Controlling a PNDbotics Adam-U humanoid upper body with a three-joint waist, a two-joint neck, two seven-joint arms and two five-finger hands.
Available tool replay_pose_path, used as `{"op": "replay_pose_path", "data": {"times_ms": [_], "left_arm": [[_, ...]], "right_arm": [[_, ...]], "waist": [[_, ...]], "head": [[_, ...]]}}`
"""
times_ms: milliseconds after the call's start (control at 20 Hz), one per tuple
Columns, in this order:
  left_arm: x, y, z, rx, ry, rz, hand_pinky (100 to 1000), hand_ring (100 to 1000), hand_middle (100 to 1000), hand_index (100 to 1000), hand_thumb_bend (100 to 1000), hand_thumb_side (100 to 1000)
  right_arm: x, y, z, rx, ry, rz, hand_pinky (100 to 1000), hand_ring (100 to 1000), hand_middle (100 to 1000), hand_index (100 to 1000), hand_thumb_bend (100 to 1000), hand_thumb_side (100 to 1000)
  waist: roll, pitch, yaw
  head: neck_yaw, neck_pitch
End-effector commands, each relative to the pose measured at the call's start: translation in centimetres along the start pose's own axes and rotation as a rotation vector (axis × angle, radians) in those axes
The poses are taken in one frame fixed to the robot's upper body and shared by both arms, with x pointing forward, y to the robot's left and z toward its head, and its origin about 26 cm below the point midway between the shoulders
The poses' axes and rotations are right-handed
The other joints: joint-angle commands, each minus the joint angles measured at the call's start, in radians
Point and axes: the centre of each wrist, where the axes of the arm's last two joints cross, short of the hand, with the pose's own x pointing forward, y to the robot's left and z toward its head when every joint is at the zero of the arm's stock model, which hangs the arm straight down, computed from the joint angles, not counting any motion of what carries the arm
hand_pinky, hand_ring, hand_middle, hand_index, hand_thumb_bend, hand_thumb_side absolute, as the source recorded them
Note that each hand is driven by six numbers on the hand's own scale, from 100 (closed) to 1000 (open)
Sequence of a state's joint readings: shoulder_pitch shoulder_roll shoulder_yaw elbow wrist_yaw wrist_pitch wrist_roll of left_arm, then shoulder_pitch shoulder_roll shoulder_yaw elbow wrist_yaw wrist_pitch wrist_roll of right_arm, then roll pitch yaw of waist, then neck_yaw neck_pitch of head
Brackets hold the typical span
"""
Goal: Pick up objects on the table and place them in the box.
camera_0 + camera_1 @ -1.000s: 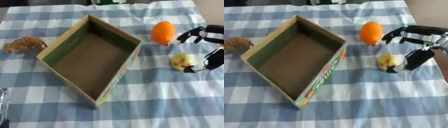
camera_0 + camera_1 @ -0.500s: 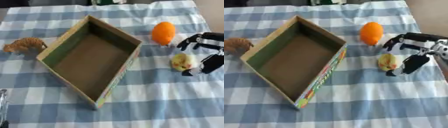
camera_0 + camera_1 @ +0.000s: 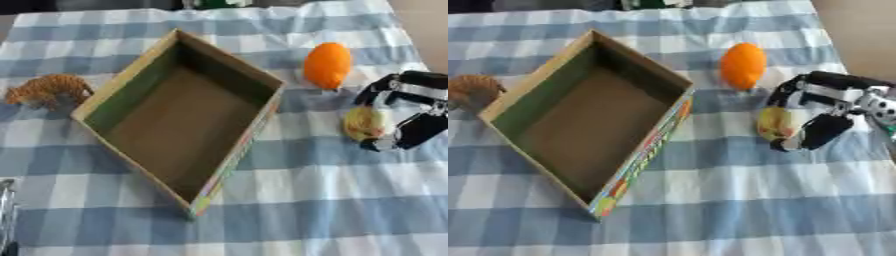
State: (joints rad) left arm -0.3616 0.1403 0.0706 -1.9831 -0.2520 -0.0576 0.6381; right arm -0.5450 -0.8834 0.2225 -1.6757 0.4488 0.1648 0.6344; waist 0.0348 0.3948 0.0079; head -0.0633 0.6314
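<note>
Cut off at the right edge in the left eye view: right hand, wrist shown more fully by the right eye. Curled round a small yellowish fruit on the checked cloth, right of the open box. Orange just behind. Brown toy animal left of the box, half cropped in the right eye. Blurred, kind of fruit unclear.

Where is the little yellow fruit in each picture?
Left eye view: the yellow fruit lies at the right, on the checked cloth, between the curled fingers and thumb of the right hand.
Right eye view: the same fruit sits right of centre, below the orange.
Shared landmark: the orange just above it, and the cardboard box to its left.
</note>
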Motion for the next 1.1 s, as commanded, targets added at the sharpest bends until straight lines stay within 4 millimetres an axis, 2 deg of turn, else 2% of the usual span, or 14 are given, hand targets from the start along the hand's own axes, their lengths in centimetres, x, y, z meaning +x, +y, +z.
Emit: {"op": "replay_pose_path", "data": {"times_ms": [50, 350, 450, 650, 700, 1100], "left_arm": [[0.6, -0.1, -0.4, -0.004, -0.026, 0.014, 477, 609, 578, 769, 100, 899], [0.6, -0.1, -0.4, -0.004, -0.025, 0.014, 477, 609, 578, 768, 100, 899], [0.6, -0.1, -0.3, -0.004, -0.024, 0.015, 478, 610, 578, 768, 100, 900], [0.6, -0.1, -0.3, -0.004, -0.022, 0.015, 477, 610, 578, 768, 100, 900], [0.6, -0.1, -0.3, -0.004, -0.021, 0.015, 478, 610, 578, 768, 100, 900], [0.6, 0.0, -0.3, -0.003, -0.020, 0.013, 478, 610, 579, 768, 100, 900]], "right_arm": [[-0.4, -0.7, 0.4, -0.027, 0.027, 0.018, 784, 911, 662, 794, 407, 260], [-0.7, -0.5, 0.3, -0.032, 0.044, 0.013, 774, 898, 637, 777, 253, 196], [-0.7, -0.5, 0.2, -0.032, 0.040, 0.010, 766, 893, 626, 771, 232, 176], [-0.4, -0.6, 0.3, -0.034, 0.023, 0.005, 746, 868, 574, 733, 168, 124], [-0.3, -0.6, 0.3, -0.037, 0.020, 0.004, 738, 858, 558, 721, 119, 100], [0.9, -1.7, 1.0, -0.105, -0.013, -0.009, 710, 831, 527, 700, 100, 100]], "waist": [[-0.003, -0.016, 0.001], [-0.002, -0.013, 0.003], [-0.002, -0.012, 0.003], [-0.003, -0.012, 0.002], [-0.003, -0.012, 0.002], [-0.005, -0.015, 0.002]], "head": [[0.000, -0.011], [-0.001, -0.011], [-0.001, -0.011], [-0.001, -0.011], [-0.001, -0.011], [0.002, -0.010]]}}
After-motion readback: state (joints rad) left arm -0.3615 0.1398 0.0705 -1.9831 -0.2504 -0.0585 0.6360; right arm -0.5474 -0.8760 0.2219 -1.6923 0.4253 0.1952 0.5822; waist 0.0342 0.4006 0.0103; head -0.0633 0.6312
